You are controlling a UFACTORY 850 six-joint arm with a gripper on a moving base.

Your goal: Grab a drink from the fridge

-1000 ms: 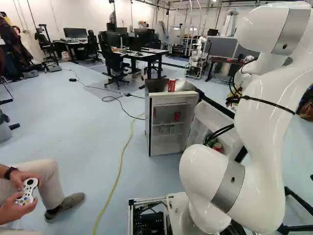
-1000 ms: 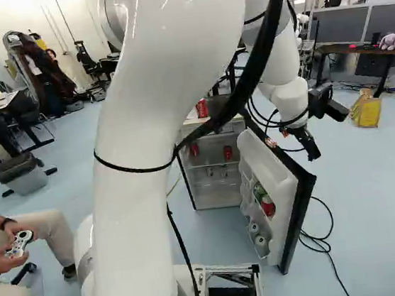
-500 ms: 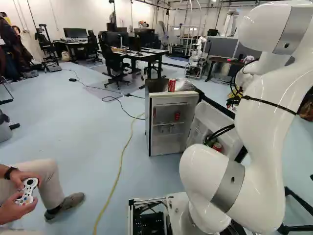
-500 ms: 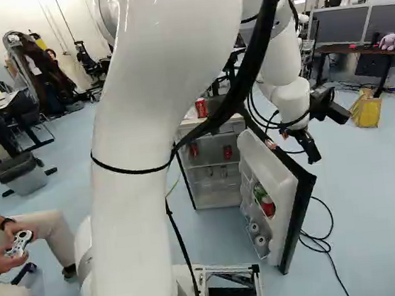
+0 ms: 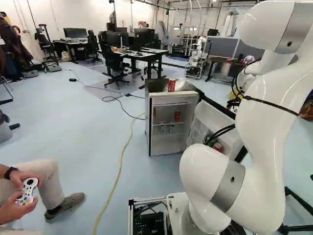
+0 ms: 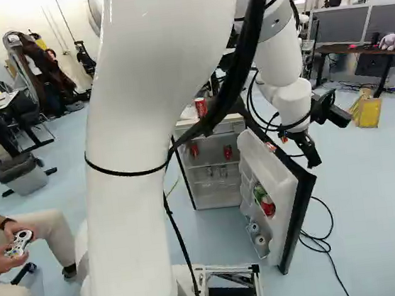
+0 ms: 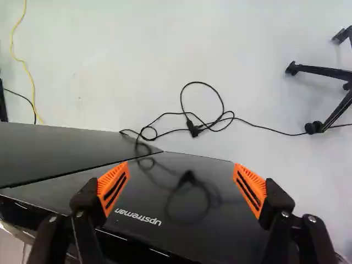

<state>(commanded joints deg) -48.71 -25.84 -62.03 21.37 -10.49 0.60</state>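
The arm (image 6: 130, 213) arches high, its claw (image 6: 313, 162) angled downward, fingers (image 7: 114, 188) spread wide.

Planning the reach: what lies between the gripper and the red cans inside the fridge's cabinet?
The open door stands between the gripper and those cans, as the right base view shows.

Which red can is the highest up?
The can standing on top of the fridge; the other red cans are lower, inside it or in its open door.

The open door (image 6: 280, 181) stands between claw (image 6: 313, 158) and shelves (image 6: 214, 165); the fridge's (image 5: 164, 101) front gapes wide.
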